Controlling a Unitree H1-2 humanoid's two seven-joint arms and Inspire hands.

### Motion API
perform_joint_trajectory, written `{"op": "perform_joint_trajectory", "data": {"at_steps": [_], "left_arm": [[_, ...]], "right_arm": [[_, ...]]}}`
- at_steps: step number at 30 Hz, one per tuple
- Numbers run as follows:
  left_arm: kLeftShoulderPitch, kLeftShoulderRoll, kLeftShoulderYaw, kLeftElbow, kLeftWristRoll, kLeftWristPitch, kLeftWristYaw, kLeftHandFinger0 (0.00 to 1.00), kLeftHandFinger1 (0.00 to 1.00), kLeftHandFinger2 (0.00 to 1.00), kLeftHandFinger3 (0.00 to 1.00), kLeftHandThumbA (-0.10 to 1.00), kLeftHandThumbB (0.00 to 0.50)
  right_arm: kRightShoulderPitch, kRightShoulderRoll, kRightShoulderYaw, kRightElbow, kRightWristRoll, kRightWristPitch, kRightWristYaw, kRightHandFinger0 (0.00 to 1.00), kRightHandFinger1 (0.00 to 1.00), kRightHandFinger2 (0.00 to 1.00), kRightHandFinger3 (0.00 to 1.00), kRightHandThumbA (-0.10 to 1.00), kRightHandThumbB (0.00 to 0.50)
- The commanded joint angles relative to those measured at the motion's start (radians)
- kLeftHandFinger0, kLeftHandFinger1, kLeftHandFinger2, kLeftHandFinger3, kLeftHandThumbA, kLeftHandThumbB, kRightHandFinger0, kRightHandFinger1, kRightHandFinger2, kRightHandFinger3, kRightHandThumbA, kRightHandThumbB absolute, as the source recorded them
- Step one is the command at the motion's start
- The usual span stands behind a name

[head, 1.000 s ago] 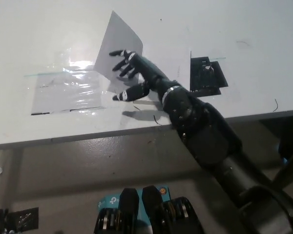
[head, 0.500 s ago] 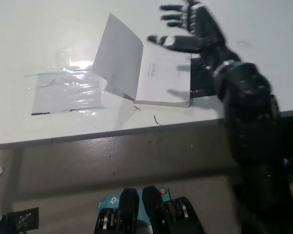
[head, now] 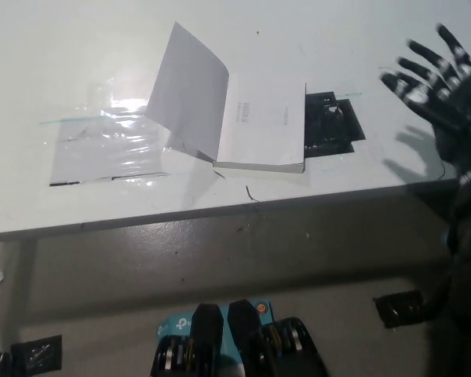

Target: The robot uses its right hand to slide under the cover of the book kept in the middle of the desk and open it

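A white book lies near the middle of the white desk. Its cover stands raised at a slant over the left side, with the first page showing. My black right hand hovers open at the far right, above the desk's right end, well clear of the book, fingers spread and holding nothing. My left hand is out of view.
A clear plastic sheet lies flat left of the book. A black flat object sits just right of the book. The desk's front edge runs across the picture, with grey floor below.
My right hand has let go of the cover and swung away to the right, from the book to the desk's right end. The cover stays raised.
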Motion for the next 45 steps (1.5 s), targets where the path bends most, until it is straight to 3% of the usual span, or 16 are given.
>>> {"op": "perform_joint_trajectory", "data": {"at_steps": [1,6,9,12,13,19,22,26,27,31,32,36,40,42,45], "left_arm": [[0.012,-0.003,0.018,-0.014,-0.023,-0.031,-0.023,1.0,0.99,1.0,1.0,1.0,0.015],[0.019,-0.003,0.03,-0.003,-0.036,-0.035,-0.043,0.99,0.99,1.0,1.0,1.0,0.034],[0.014,0.003,0.036,0.013,-0.041,-0.039,-0.055,1.0,1.0,1.0,1.0,1.0,0.035],[0.012,0.007,0.037,0.021,-0.043,-0.043,-0.065,1.0,1.0,1.0,1.0,1.0,0.037],[0.014,0.004,0.037,0.011,-0.043,-0.04,-0.06,1.0,1.0,1.0,1.0,1.0,0.031],[0.01,0.002,0.047,0.007,-0.052,-0.051,-0.061,1.0,1.0,1.0,1.0,1.0,0.031],[0.003,0.004,0.047,0.013,-0.052,-0.052,-0.057,1.0,1.0,1.0,1.0,1.0,0.017],[0.002,0.004,0.043,0.007,-0.055,-0.046,-0.055,1.0,1.0,1.0,1.0,1.0,0.031],[0.003,0.004,0.042,0.008,-0.054,-0.052,-0.057,1.0,1.0,1.0,1.0,1.0,0.023],[0.003,0.004,0.036,0.003,-0.053,-0.052,-0.064,1.0,1.0,1.0,1.0,1.0,0.03],[-0.001,0.0,0.041,-0.01,-0.059,-0.046,-0.048,1.0,1.0,1.0,1.0,1.0,0.034],[-0.01,0.004,0.038,0.0,-0.059,-0.051,-0.056,1.0,1.0,1.0,1.0,1.0,0.027],[-0.027,0.002,0.045,-0.002,-0.067,-0.057,-0.044,1.0,1.0,1.0,1.0,1.0,0.02],[-0.034,0.006,0.044,0.006,-0.067,-0.057,-0.046,1.0,1.0,1.0,1.0,1.0,0.036],[-0.047,0.006,0.038,-0.005,-0.069,-0.059,-0.058,1.0,1.0,1.0,1.0,1.0,0.026]], "right_arm": [[0.021,0.004,-0.056,-0.07,0.113,0.006,-0.055,0.73,0.68,0.74,0.95,1.0,0.198],[0.084,0.022,-0.133,-0.099,0.139,-0.005,-0.119,0.66,0.62,0.67,0.87,1.0,0.261],[0.111,0.023,-0.157,-0.101,0.143,-0.013,-0.152,0.69,0.65,0.69,0.89,1.0,0.247],[0.132,0.02,-0.217,-0.069,0.189,-0.031,-0.18,0.77,0.74,0.82,0.98,1.0,0.229],[0.132,0.015,-0.233,-0.042,0.195,-0.053,-0.188,0.86,0.79,0.88,1.0,1.0,0.214],[0.117,-0.007,-0.291,0.106,0.201,-0.141,-0.231,0.87,0.83,0.87,0.99,1.0,0.198],[0.12,-0.008,-0.302,0.206,0.179,-0.194,-0.261,0.84,0.83,0.86,0.98,1.0,0.218],[0.122,-0.004,-0.313,0.28,0.201,-0.217,-0.269,0.9,0.85,0.85,1.0,1.0,0.193],[0.128,0.003,-0.322,0.337,0.207,-0.235,-0.273,0.94,0.91,0.9,1.0,1.0,0.172],[0.12,0.009,-0.332,0.415,0.215,-0.256,-0.308,0.87,0.86,0.89,0.95,1.0,0.173],[0.126,0.016,-0.346,0.483,0.256,-0.262,-0.275,0.91,0.89,0.92,1.0,1.0,0.169],[0.127,0.028,-0.343,0.524,0.269,-0.279,-0.279,0.92,0.9,0.95,1.0,1.0,0.173],[0.121,0.045,-0.321,0.549,0.269,-0.295,-0.285,1.0,0.99,0.98,1.0,1.0,0.169],[0.127,0.056,-0.306,0.56,0.264,-0.29,-0.291,0.99,0.99,1.0,1.0,1.0,0.18],[0.108,0.058,-0.302,0.598,0.276,-0.285,-0.314,0.96,0.97,0.99,1.0,1.0,0.148]]}}
